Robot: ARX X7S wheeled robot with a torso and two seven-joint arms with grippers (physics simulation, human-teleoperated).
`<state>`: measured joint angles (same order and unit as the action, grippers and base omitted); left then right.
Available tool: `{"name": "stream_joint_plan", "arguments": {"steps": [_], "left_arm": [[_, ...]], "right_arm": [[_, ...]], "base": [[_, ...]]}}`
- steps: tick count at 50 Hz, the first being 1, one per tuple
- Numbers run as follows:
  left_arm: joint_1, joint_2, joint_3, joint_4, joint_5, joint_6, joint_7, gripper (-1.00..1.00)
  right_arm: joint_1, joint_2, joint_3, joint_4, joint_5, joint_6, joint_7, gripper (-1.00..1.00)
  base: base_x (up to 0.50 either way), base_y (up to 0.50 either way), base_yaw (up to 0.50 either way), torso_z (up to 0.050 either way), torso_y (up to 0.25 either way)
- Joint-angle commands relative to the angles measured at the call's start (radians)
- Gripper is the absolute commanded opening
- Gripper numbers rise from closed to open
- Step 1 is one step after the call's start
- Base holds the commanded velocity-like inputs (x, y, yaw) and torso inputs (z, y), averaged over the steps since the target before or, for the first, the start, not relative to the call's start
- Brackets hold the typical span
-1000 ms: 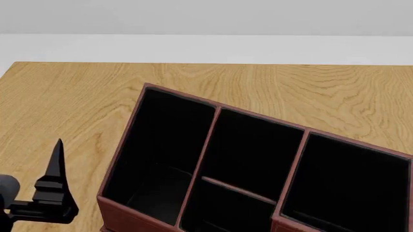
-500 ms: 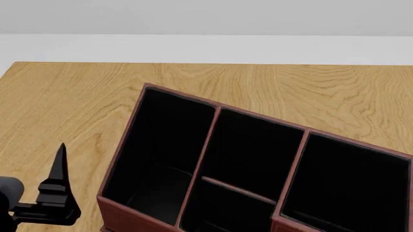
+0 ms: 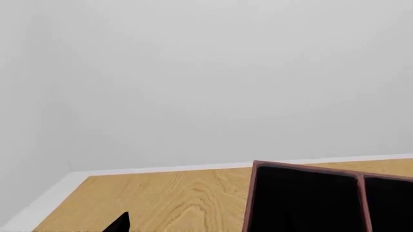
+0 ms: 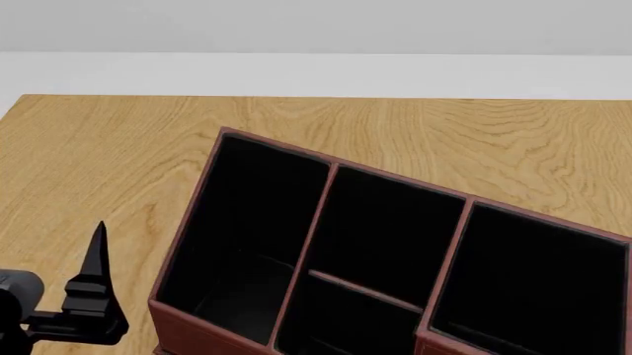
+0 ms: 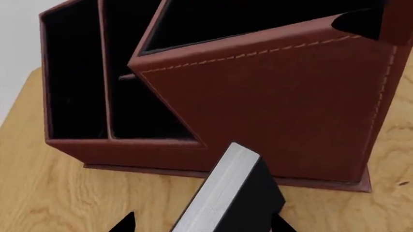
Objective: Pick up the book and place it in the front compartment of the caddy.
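While the right gripper (image 5: pixel 203 223) is open around the book (image 5: pixel 226 191) just near the caddy (image 5: pixel 271 101), gripping and lifting it over the front compartment (image 4: pixel 341 319) comes next; the left gripper's (image 4: pixel 91 310) opening is unclear.

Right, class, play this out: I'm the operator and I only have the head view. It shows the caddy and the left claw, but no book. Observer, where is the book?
Observer: The right wrist view has it. The book sits between the fingertips of the right claw, outside the caddy.
Operator: Is it over a cell yet?
Observer: No. It shows against the caddy's stitched red-brown outer side, not above any opening.
Operator: How is it turned?
Observer: It is tilted. Its pale page edge faces that camera, with the black cover next to it.
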<state>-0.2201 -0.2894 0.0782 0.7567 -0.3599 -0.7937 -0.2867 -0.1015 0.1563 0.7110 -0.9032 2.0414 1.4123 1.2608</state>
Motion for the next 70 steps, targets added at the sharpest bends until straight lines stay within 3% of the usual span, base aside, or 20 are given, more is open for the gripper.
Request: {"name": "stream_joint_plan", "arguments": {"steps": [1, 24, 70], "left_arm": [[0.003, -0.002, 0.002, -0.007, -0.004, 0.007, -0.003, 1.00], [0.002, -0.002, 0.020, -0.045, -0.002, 0.040, -0.002, 1.00], [0.024, -0.015, 0.022, -0.082, -0.012, 0.093, -0.005, 1.00]], "right_arm": [[0.003, -0.040, 0.008, 0.020, -0.065, 0.018, -0.059, 1.00], [0.002, -0.087, 0.008, 0.046, -0.233, 0.035, -0.160, 1.00], [-0.037, -0.111, -0.156, 0.120, -0.576, -0.084, -0.397, 1.00]], "base": [[0.00, 0.00, 0.00, 0.000, 0.000], [0.00, 0.00, 0.00, 0.000, 0.000], [0.00, 0.00, 0.00, 0.000, 0.000]]}}
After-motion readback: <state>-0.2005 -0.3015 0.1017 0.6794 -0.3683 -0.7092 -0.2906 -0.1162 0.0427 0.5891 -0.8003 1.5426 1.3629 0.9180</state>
